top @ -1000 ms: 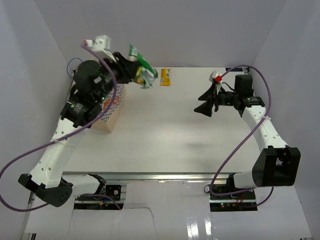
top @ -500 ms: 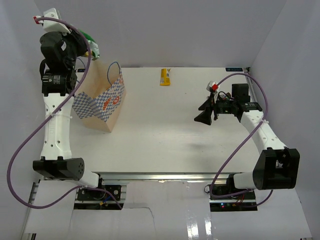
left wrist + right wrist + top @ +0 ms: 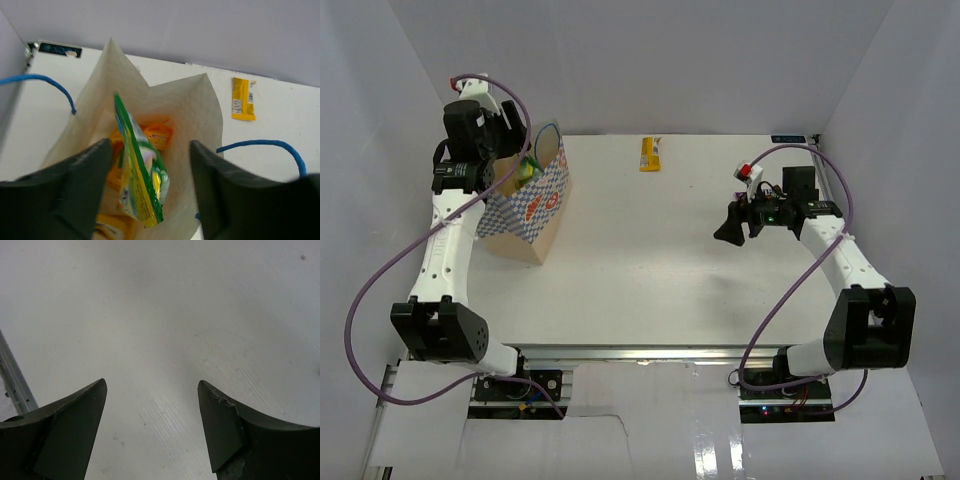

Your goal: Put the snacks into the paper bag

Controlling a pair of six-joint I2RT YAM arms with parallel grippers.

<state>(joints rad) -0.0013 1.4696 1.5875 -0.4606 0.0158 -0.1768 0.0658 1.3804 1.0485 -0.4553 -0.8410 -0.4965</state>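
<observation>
The paper bag stands at the table's left, checkered outside, tan inside. My left gripper hangs open over its mouth. The green bag is falling on edge into the paper bag, between my fingers and touching neither; its top shows at the bag's mouth. Orange and yellow packets lie beneath it. One yellow wrapper lies on the table at the back. My right gripper stands open over bare table, holding nothing.
Two blue cord handles stick out from the paper bag's rim. The left wall rises close behind the bag. A metal rail runs along the table edge in the right wrist view.
My left arm has swung down from high at the back left to over the paper bag. Its jaws have opened and let the green bag go into the bag. The right gripper shifted only slightly.
</observation>
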